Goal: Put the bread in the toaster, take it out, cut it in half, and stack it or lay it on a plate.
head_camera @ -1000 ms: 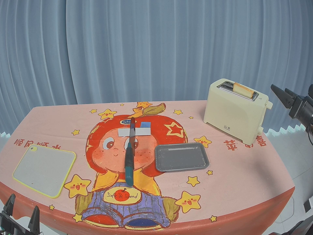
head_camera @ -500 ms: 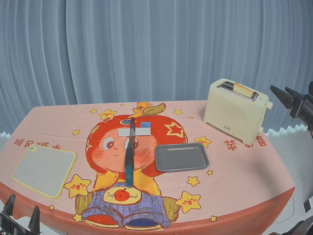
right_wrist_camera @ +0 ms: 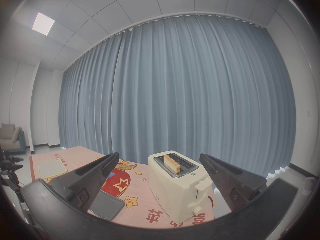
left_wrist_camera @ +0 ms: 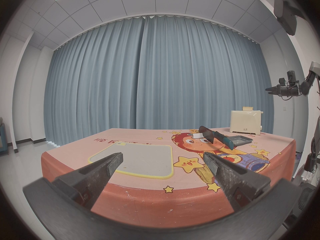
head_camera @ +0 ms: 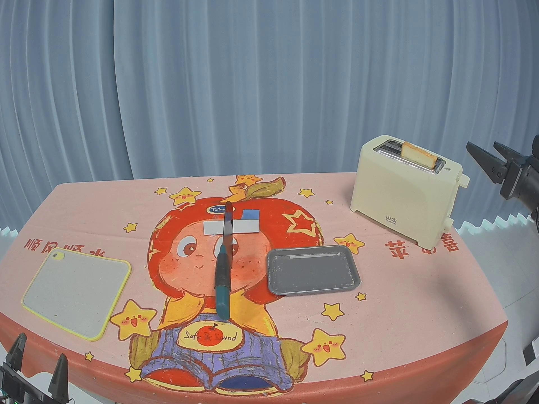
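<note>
One bread slice point(head_camera: 418, 154) sits in the toaster point(head_camera: 405, 197) slot, so we judge take-out is next: right gripper point(head_camera: 482, 145), fingers apart, must straddle its top edge; left gripper point(head_camera: 41, 347) fingers apart too.

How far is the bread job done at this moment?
Done: the bread stands in the toaster slot, top showing. In hand: nothing; the right gripper is open beside the toaster, not touching it, and the left gripper is open at the table's near edge. Left: take the bread out, halve it with the knife on the cutting board, lay it on the grey tray.
</note>
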### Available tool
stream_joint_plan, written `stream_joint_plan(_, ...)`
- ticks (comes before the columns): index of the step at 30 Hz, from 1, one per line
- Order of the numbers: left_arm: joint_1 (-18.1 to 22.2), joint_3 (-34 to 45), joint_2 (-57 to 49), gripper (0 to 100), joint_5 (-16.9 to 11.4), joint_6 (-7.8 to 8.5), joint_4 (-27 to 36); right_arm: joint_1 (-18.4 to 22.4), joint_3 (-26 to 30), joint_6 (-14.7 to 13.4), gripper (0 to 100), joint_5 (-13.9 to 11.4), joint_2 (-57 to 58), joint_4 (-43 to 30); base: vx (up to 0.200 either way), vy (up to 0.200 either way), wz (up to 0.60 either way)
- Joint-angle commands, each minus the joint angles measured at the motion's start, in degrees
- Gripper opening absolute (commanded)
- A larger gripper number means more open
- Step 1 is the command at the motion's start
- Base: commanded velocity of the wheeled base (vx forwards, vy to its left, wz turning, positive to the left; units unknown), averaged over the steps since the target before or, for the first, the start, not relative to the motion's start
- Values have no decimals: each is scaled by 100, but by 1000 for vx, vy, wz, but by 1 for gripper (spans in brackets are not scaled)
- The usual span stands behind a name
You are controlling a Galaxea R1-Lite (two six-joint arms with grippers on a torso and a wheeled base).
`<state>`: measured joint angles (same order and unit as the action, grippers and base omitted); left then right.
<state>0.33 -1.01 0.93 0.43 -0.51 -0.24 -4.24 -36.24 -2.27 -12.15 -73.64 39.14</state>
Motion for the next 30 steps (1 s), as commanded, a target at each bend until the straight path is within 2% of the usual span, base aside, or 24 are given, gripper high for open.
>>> stream_joint_plan(1,2,101,-93,100,1,-2,-2,-24,-67,104,100,-6,-54,-3,0,0,0)
stream_joint_plan(6,2,101,-93,100,1,-2,-2,2,-243,306,100,20,-256,-12,0,0,0)
stream_joint_plan(14,2,101,-93,100,1,-2,-2,73,-463,323,100,20,-792,-12,0,0,0)
stream_joint_plan(20,2,101,-93,100,1,-2,-2,64,-612,526,100,11,-1319,6,0,0,0)
stream_joint_plan(30,2,101,-93,100,1,-2,-2,-6,-1043,526,100,11,-2049,58,0,0,0)
